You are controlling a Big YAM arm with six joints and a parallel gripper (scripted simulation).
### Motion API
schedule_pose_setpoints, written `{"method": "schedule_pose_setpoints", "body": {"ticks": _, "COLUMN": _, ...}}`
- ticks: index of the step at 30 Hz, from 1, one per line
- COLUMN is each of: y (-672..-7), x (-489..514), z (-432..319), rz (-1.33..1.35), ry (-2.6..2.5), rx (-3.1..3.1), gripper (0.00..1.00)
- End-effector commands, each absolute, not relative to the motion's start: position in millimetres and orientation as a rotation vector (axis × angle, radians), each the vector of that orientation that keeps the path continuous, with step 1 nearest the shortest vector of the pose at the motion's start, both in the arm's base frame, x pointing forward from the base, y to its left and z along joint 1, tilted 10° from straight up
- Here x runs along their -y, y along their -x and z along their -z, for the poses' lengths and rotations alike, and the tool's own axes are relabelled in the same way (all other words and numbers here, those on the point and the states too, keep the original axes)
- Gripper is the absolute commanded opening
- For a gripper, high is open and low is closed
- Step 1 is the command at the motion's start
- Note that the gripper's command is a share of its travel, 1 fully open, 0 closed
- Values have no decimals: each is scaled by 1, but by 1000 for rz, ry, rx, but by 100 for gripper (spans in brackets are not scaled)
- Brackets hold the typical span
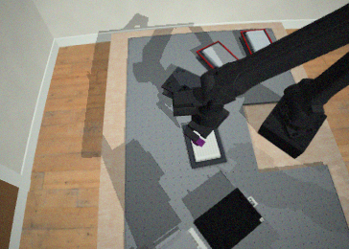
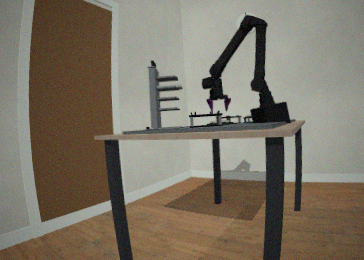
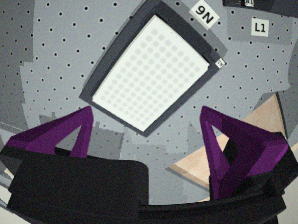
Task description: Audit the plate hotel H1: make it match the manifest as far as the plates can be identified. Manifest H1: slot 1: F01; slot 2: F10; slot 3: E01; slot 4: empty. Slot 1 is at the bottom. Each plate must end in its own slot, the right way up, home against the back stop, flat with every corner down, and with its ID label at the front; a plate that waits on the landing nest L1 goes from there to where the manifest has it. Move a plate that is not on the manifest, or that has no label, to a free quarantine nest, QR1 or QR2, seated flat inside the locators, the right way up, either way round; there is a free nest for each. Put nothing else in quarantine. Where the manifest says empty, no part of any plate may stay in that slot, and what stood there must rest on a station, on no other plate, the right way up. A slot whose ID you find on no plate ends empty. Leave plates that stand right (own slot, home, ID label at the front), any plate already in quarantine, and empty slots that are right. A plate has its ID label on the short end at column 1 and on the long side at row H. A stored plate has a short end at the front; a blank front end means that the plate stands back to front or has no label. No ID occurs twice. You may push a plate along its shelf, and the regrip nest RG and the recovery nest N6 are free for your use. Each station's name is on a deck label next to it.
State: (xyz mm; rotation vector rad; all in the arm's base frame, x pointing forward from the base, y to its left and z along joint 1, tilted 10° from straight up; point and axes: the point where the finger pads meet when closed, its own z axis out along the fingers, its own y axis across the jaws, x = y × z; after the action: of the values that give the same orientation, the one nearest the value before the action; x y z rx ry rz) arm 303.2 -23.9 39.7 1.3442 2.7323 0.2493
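A white plate point(image 1: 208, 151) point(image 3: 152, 72) lies flat in the dark-framed nest labelled N6 point(image 3: 205, 12) at the middle of the deck. My gripper point(image 1: 198, 139) point(image 2: 218, 105) point(image 3: 146, 112) hangs a little above the plate's near end with its purple fingers wide open and nothing between them. The wrist view shows the plate at a slant between and beyond the fingertips. The plate hotel point(image 1: 229, 220) point(image 2: 156, 96) stands at the deck's front edge; from above only its black top shows, and in the side view its shelves are too small to read. No plate label is readable.
Two red-framed nests point(image 1: 214, 54) point(image 1: 256, 38) at the back right each show a pale surface inside. The L1 label point(image 3: 260, 27) marks a dark nest just beyond N6. The arm's base point(image 1: 292, 125) stands on the right.
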Motion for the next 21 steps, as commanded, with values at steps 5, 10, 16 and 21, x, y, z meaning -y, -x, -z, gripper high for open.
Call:
{"method": "schedule_pose_setpoints", "body": {"ticks": 5, "y": -307, "x": 28, "z": -46, "rz": -239, "ry": -1102, "rx": -2811, "gripper": 100}}
{"method": "schedule_pose_setpoints", "body": {"ticks": 10, "y": -307, "x": 28, "z": -46, "rz": -230, "ry": -958, "rx": -2856, "gripper": 100}}
{"method": "schedule_pose_setpoints", "body": {"ticks": 16, "y": -307, "x": 28, "z": -46, "rz": -222, "ry": -841, "rx": -2886, "gripper": 100}}
{"method": "schedule_pose_setpoints", "body": {"ticks": 21, "y": -307, "x": 28, "z": -46, "rz": -212, "ry": -694, "rx": -2918, "gripper": 100}}
